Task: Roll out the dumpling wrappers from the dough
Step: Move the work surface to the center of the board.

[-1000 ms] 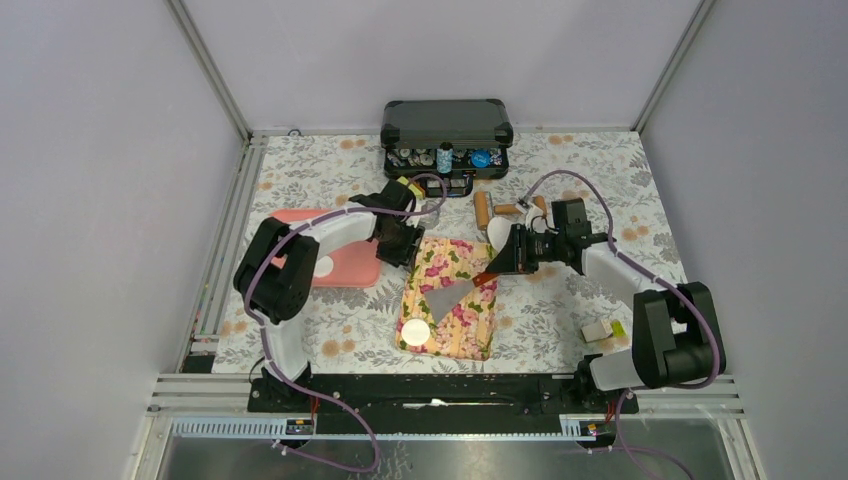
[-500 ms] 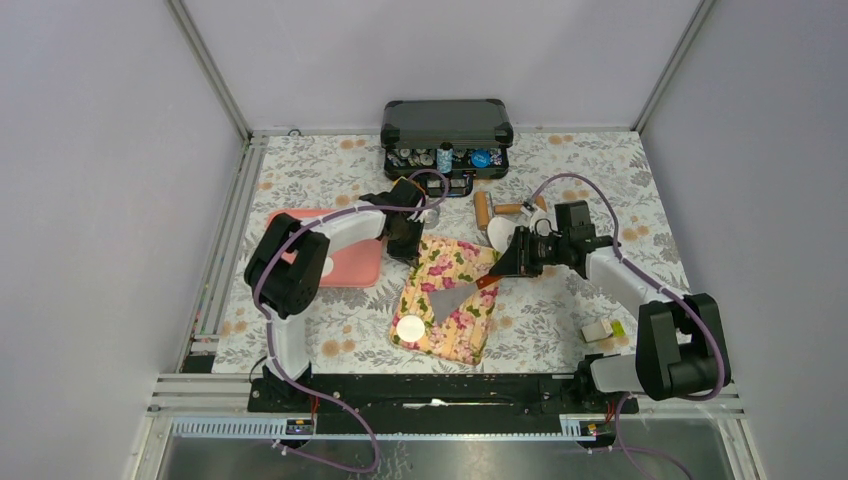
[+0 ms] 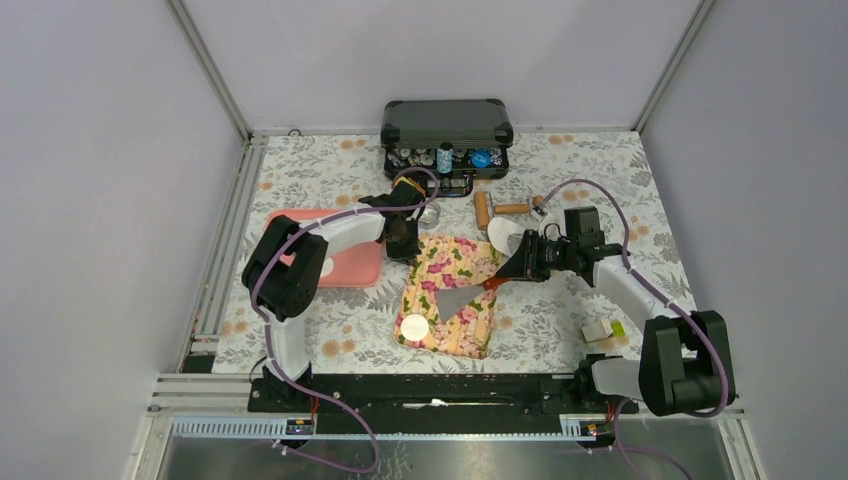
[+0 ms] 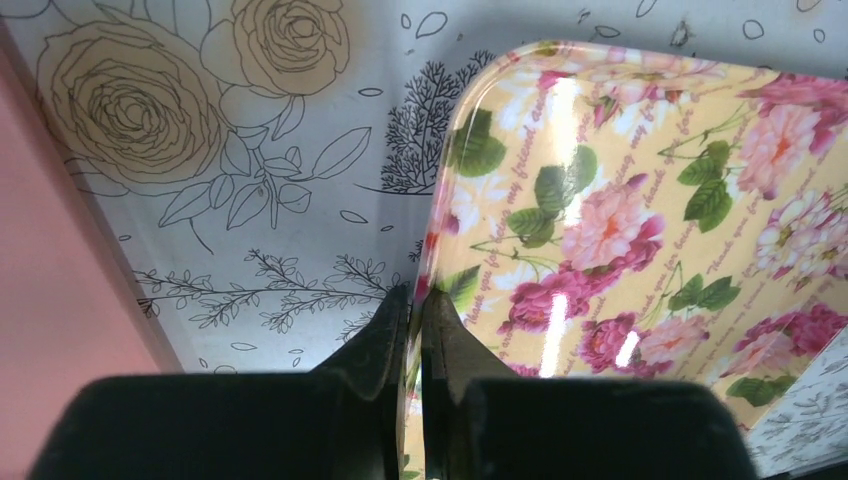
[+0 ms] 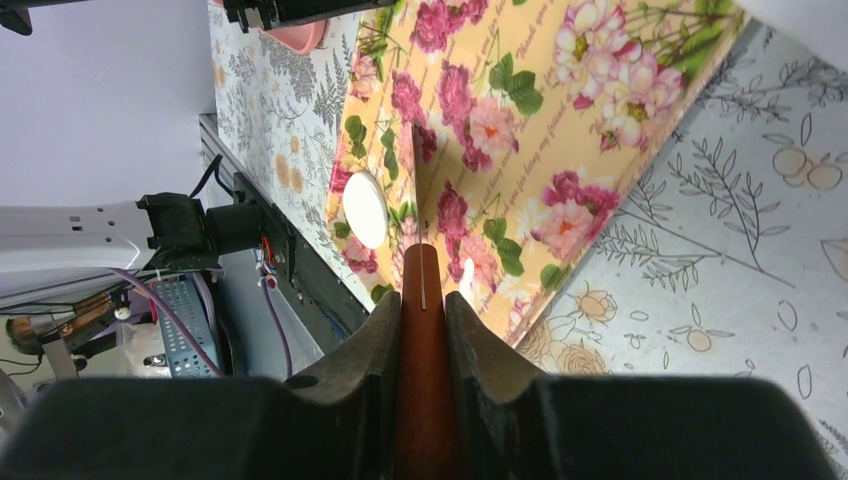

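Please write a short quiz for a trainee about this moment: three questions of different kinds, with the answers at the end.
1. True or false: the left tool is shut on the rim of the flowered tray.
2. What does the right tool hold? A) a rolling pin B) a scraper with a brown handle C) a lump of dough
3. How many flat white discs lie on the flowered tray?

Key: 1 true; 2 B; 3 one, a dumpling wrapper near the tray's near left corner.

We see a table (image 3: 600, 160) under a grey floral cloth, enclosed left, far and right by plain pale walls (image 3: 430, 50); aluminium posts (image 3: 205, 65) mark the far corners.
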